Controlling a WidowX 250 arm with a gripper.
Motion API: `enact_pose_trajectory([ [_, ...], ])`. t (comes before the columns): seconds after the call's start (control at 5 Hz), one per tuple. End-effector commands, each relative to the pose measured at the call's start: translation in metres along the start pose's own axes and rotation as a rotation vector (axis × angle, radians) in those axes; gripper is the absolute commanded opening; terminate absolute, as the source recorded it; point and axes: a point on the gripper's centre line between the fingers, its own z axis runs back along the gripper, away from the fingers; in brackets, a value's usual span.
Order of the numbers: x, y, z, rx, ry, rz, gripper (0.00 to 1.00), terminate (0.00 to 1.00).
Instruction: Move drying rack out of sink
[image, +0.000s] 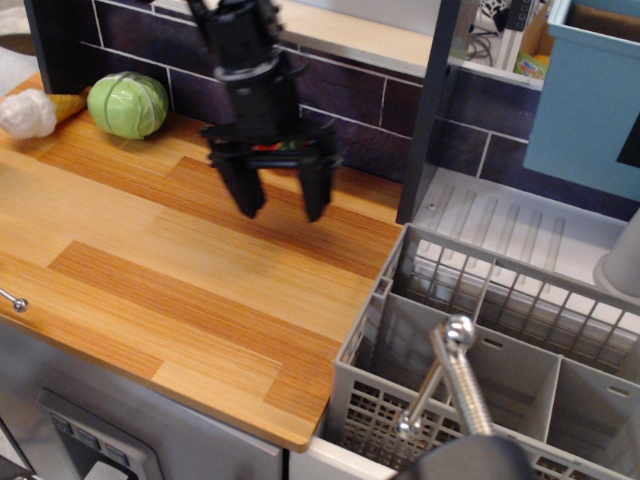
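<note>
While the hand (281, 202) hangs released and empty above the wooden counter (170, 270), the drying rack (480, 360) sits at the near right, just past the counter's right edge. Bare wood stretches between them.

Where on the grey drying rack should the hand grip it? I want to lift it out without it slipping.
Probably the drying rack's near left wall top rim, approached from above: the slatted wall stands upright and thin, so the open hand, hovering over the wooden countertop left of it, could straddle it.
</note>
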Motion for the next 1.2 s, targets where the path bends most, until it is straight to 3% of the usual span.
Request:
enact_pose_trajectory([
  [0.0, -0.026, -0.089, 0.021, -0.104, -0.078, -0.017, 1.0, 0.0],
  [0.4, -0.028, -0.151, -0.021, -0.013, -0.08, 0.007, 1.0, 0.0],
  [0.6, -0.019, -0.161, -0.033, -0.002, -0.108, 0.011, 1.0, 0.0],
  [1.0, -0.012, -0.163, -0.065, 0.08, -0.103, -0.012, 1.0, 0.0],
])
